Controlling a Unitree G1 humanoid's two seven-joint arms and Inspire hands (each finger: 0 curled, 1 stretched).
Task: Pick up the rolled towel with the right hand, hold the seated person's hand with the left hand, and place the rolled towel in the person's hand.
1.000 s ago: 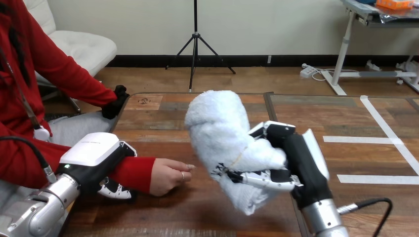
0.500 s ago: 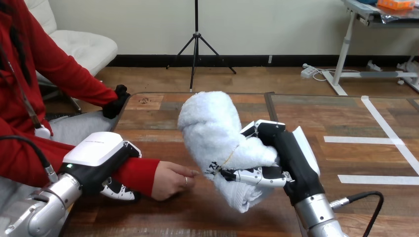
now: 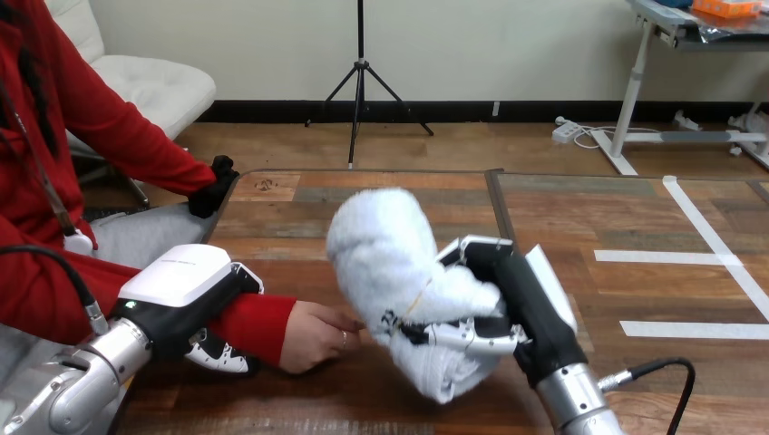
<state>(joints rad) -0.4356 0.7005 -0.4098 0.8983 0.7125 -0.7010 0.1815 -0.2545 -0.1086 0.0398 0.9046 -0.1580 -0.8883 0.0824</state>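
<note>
The rolled white towel (image 3: 385, 258) is held tilted above the table, with my right hand (image 3: 512, 299) shut on its lower half, fingers (image 3: 462, 337) wrapped round the front. The person's hand (image 3: 317, 335) rests on the wooden table (image 3: 299, 227) at lower left, fingers loosely curled, their tips near the towel's lower end. My left hand (image 3: 186, 294) sits over the person's red-sleeved wrist, its fingers (image 3: 216, 355) curled underneath the sleeve.
The person's other hand (image 3: 213, 186), in black, rests at the table's far left edge. A dark seam (image 3: 497, 213) splits the tabletop, and white tape lines (image 3: 712, 240) cross its right part.
My right hand has carried the towel down and to the left towards the person's fingertips. My left hand and the person's wrist have shifted slightly right.
</note>
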